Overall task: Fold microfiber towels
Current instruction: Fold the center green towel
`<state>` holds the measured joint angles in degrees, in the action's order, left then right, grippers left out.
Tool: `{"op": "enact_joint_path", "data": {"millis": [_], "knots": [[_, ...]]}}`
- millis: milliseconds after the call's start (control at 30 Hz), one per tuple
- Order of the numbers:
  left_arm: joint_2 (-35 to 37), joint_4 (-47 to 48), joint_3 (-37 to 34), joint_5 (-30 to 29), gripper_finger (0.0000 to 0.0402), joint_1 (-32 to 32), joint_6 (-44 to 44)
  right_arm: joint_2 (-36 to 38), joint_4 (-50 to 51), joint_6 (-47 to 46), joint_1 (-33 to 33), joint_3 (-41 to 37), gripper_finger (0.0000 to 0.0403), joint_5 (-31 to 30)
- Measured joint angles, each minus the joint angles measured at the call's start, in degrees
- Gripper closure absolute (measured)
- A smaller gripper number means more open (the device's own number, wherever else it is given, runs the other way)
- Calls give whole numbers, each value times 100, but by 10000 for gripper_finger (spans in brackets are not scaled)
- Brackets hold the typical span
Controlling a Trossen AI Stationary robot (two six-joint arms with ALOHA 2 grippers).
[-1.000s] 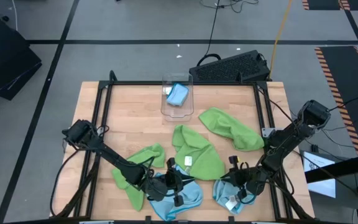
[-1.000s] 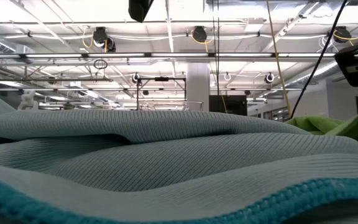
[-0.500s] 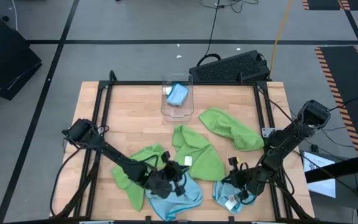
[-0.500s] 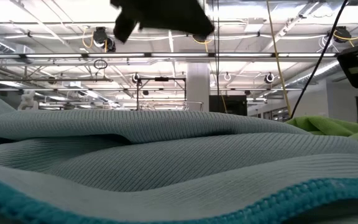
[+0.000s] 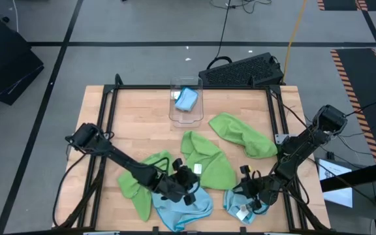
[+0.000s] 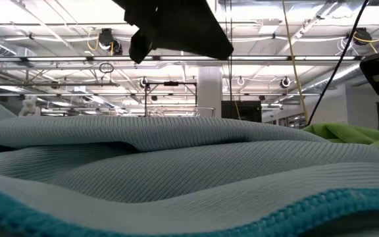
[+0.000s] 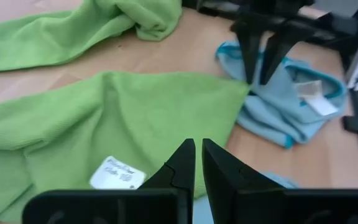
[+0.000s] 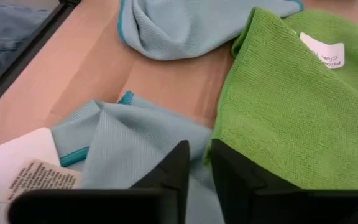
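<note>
Towels crowd me: my left claw (image 7: pixel 197 152), pressed together, hovers over a green towel (image 7: pixel 104 118); right claw (image 8: pixel 197 158), narrowly parted, over blue towel (image 8: pixel 135 143).

Microfiber towels, lime green: three, one at centre (image 5: pixel 207 163), one toward 2 o'clock (image 5: pixel 243 136), one toward 8 o'clock (image 5: pixel 139 183); centre one bears a white tag (image 7: pixel 117 172).
Microfiber towels, light blue, teal-edged, ribbed: at 6 o'clock (image 5: pixel 187 207) and 5 o'clock (image 5: pixel 237 203).
Table (image 5: pixel 142 124): pale wood grain, black frame.
Bin (image 5: pixel 186 101): clear, light blue cloth (image 5: pixel 187 99) inside.
</note>
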<state>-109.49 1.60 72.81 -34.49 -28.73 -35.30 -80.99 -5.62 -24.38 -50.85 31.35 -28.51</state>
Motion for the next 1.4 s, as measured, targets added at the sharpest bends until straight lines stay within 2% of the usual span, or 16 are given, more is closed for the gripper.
{"op": "enact_joint_path", "data": {"millis": [100,167,233,400,600,700,900,1000,1100,1167,1233,1400], "knots": [[-80,-421,3,-3,371,-6,72,0,-3,25,35,-32,302,-61],[-206,-647,10,16,371,17,287,0,4,9,67,-99,301,-265],[-418,-719,163,121,371,56,499,-1,3,37,108,-149,319,-317],[-868,-703,740,361,371,171,968,-2,-46,264,151,-179,394,-286],[-1431,-668,1465,444,364,289,1553,127,-307,455,195,-175,397,-579],[-1739,-562,1723,433,337,375,1569,305,-352,556,253,-178,399,-888],[-2031,-8,2153,632,250,634,1315,568,-383,626,500,-179,399,-861],[-2031,14,2232,810,218,762,1412,613,-592,668,813,-177,400,-418],[-2031,-190,2266,1224,204,957,1632,619,-974,847,1195,-173,400,-80],[-2031,-142,2268,1368,210,1094,1693,628,-1131,991,1428,-173,400,146],[-2028,104,2266,1391,237,1189,1756,687,-1090,1054,1626,-176,400,333],[-1798,1657,2265,1356,374,1277,1738,1111,-636,1078,1800,-175,397,481]]}}
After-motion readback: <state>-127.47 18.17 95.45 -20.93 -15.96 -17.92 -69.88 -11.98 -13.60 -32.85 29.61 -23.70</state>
